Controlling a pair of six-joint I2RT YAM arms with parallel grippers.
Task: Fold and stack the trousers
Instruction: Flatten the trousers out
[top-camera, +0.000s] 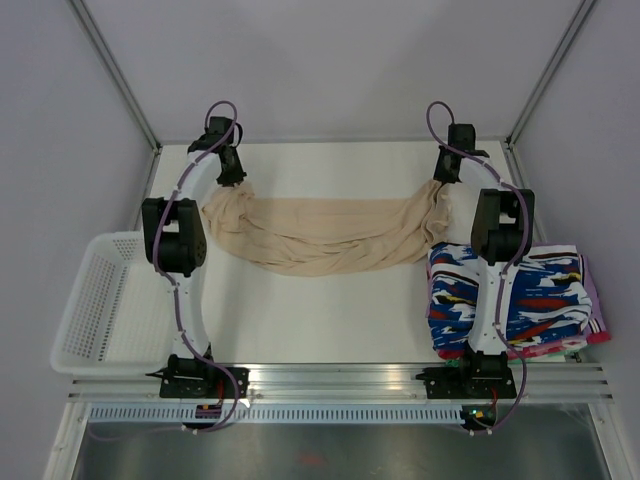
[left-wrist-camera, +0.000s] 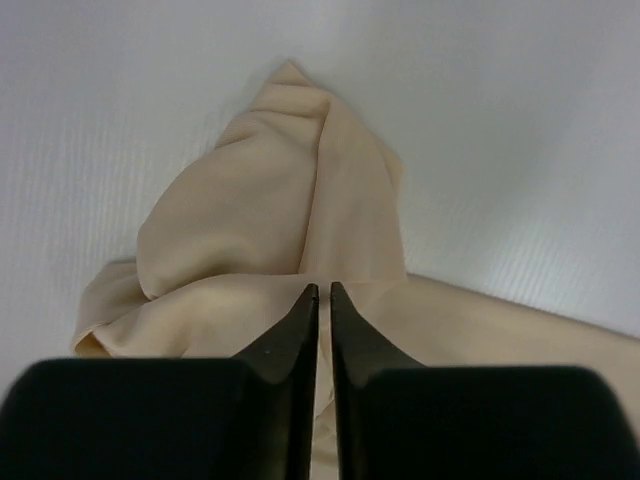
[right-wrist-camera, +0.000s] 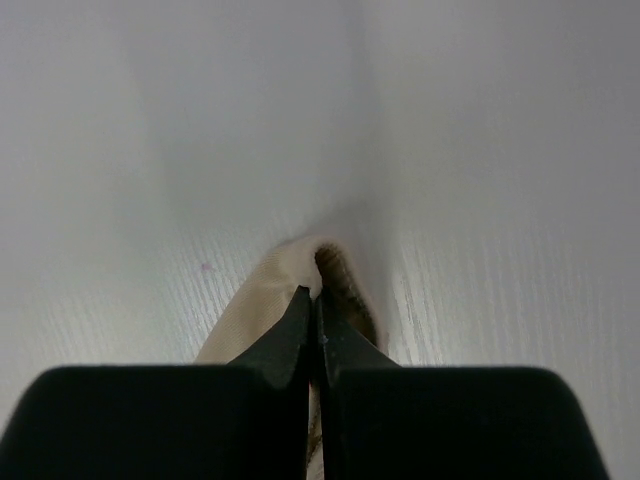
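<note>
Left hand, right hand each pinch trousers ends.

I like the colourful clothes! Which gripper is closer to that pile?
Right. The right gripper grips the beige trousers just beyond the pile; the left gripper grips their other end, across the table.

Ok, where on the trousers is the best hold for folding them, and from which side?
At the two bunched ends, from above. The trousers stretch as one twisted band across the far side of the table, thick and gathered at each end, slack mid-span. The left pincer and right pincer are shut there, so I'd likely keep those holds.
</note>
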